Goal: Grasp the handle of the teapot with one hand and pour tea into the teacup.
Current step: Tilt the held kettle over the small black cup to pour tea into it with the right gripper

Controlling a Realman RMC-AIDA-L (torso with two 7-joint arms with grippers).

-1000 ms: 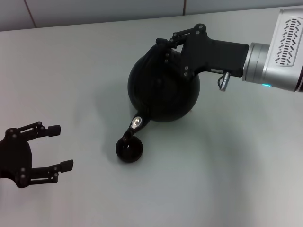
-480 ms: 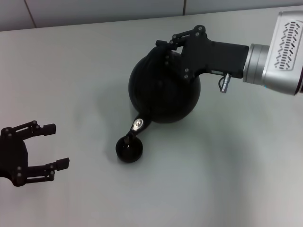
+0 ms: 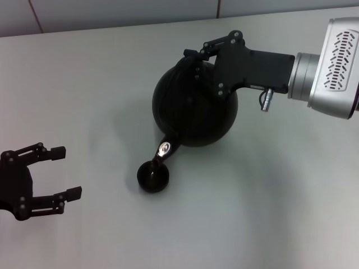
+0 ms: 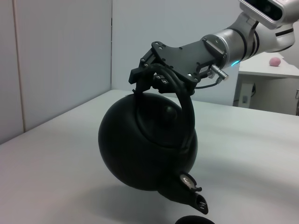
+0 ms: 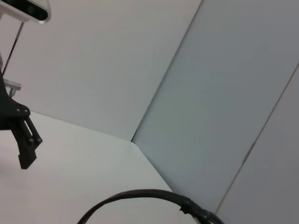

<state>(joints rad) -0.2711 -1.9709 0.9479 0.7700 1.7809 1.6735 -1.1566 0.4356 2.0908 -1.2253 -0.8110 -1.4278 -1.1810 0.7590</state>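
Observation:
The black teapot (image 3: 190, 109) hangs tilted above the table, its silvery-tipped spout (image 3: 162, 149) pointing down right over the small black teacup (image 3: 153, 177). My right gripper (image 3: 192, 55) reaches in from the right and is shut on the arched handle (image 4: 186, 95) at the pot's top. In the left wrist view the right gripper (image 4: 144, 75) holds the teapot (image 4: 140, 149) clear of the table, spout (image 4: 192, 195) lowest, with the teacup's rim (image 4: 194, 220) just below it. My left gripper (image 3: 63, 172) stands open at the near left, holding nothing.
The light grey table (image 3: 269, 202) stretches around the pot, and a wall (image 3: 112, 11) runs along its far edge. In the left wrist view a white shelf (image 4: 271, 70) with a pink object stands beyond the table.
The left gripper has drawn back a little toward the near left edge. The teapot has tipped slightly further, bringing the spout tip lower over the teacup.

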